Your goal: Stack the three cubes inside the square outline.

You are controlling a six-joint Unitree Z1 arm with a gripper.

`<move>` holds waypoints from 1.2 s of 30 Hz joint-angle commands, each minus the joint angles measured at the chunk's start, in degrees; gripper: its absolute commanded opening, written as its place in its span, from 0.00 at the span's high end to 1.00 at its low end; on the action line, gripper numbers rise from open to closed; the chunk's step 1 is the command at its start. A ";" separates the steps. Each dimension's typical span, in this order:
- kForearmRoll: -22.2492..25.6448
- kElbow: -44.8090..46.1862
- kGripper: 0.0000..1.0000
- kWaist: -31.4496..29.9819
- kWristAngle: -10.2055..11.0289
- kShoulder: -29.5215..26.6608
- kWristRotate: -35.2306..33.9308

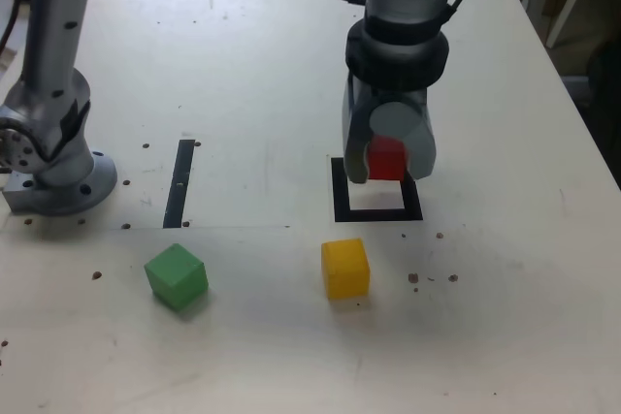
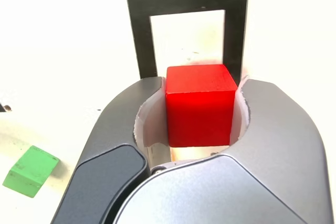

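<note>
Claw clamped on red cube, jaws nearly closed against two opposite faces, hanging just over the square outline; can't tell if the cube touches the table yet. Yellow cube sits just in front of the outline, green cube well off to the exterior view's left. Cubes look light, rigid, matte, so not slippery. Best grip: flat side faces, centred, to keep the stack square.
</note>
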 commanded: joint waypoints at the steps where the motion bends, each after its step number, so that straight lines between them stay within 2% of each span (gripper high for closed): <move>1: -0.37 0.65 0.69 0.05 -0.05 -0.54 -0.62; 10: -1.67 2.58 0.69 0.05 -0.13 -0.25 -2.82; 32: -5.29 5.70 0.69 0.44 -1.57 2.34 -2.41; 34: -5.49 5.76 0.65 0.49 -1.45 2.40 -2.32; 36: -5.73 5.92 0.50 0.59 -1.36 2.46 -2.13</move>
